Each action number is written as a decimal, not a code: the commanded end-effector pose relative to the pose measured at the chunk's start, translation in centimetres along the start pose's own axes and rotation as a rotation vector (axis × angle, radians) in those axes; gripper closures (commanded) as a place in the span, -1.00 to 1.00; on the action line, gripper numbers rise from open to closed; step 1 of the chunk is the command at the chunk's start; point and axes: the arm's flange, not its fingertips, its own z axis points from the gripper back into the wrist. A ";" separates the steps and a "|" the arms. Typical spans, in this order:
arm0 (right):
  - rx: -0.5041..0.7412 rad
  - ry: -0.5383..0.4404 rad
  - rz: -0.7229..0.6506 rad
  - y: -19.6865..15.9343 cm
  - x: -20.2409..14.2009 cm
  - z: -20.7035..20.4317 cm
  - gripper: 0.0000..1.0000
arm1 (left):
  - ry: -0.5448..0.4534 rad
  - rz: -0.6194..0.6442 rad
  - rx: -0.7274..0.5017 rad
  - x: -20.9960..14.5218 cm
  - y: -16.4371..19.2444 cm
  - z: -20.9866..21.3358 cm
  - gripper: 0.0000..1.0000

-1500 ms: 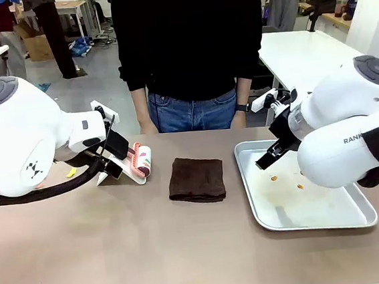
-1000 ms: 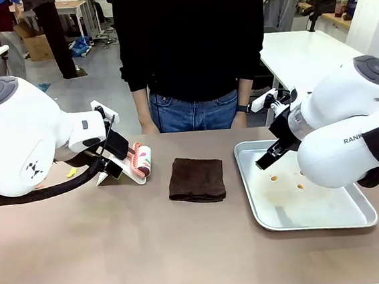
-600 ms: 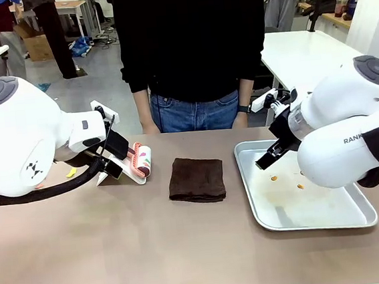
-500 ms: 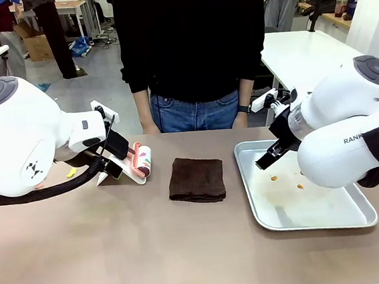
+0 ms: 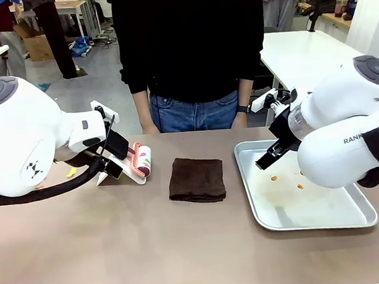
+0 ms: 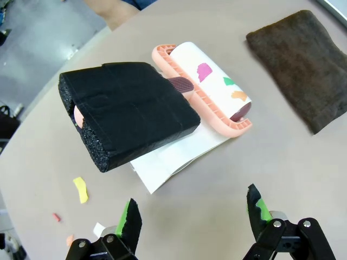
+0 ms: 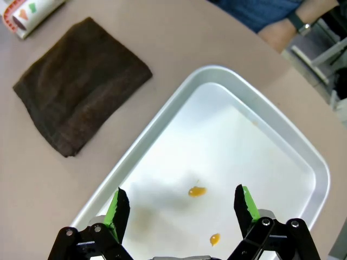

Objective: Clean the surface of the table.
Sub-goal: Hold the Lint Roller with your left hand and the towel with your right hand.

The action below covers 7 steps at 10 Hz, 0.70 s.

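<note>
Cleaning looks not yet begun: small coloured paper scraps [image 6: 81,189] lie on the wide tan-brown bench [image 5: 186,250] between robot and person. The left hand [image 6: 192,205] hovers open near a pink lint roller [image 6: 203,86]; the right hand [image 7: 181,196] hangs open above a silver metal tray [image 7: 244,141]. A folded brown cloth [image 5: 196,179] lies between.

Across the full width: tan table [image 5: 120,256] with pale edge. At centre, lying flat and apart from all else: folded dark brown cloth [image 5: 196,179]. Left of the cloth: lint roller [image 5: 140,160], pink frame, spotted white roll, resting on a white sheet [image 5: 122,177]; small yellow scrap [image 5: 70,172] near it on bare top. Right of the cloth: silver tray [image 5: 358,218], two orange specks [image 5: 273,178] and faint smears inside. Close by the roller's black handle: left gripper [image 5: 110,164], contact not determinable. Over the tray's far-left part: right gripper [image 5: 266,160], tilted downward. At the far edge: person [image 5: 190,48] standing, black top, jeans, hands lowered.
</note>
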 end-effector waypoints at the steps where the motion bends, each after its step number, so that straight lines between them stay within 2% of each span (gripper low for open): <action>1: 0.081 0.004 -0.026 0.0 -0.3 1.3 -1.00 | 0.001 0.020 -0.063 -0.6 0.3 2.0 -1.00; 2: 0.141 0.012 -0.103 -0.5 -0.4 2.7 -1.00 | 0.043 0.043 -0.150 -1.0 0.7 3.6 -1.00; 4: 0.257 0.085 -0.362 -1.8 -0.5 5.4 -1.00 | 0.108 0.081 -0.236 -1.9 1.7 6.1 -1.00; 5: 0.360 0.096 -0.466 -2.5 -0.9 6.8 -1.00 | 0.103 0.109 -0.280 -2.5 2.5 7.5 -1.00; 7: 0.649 0.134 -0.598 -4.6 -2.5 10.1 -1.00 | 0.033 0.225 -0.398 -3.9 5.7 10.3 -1.00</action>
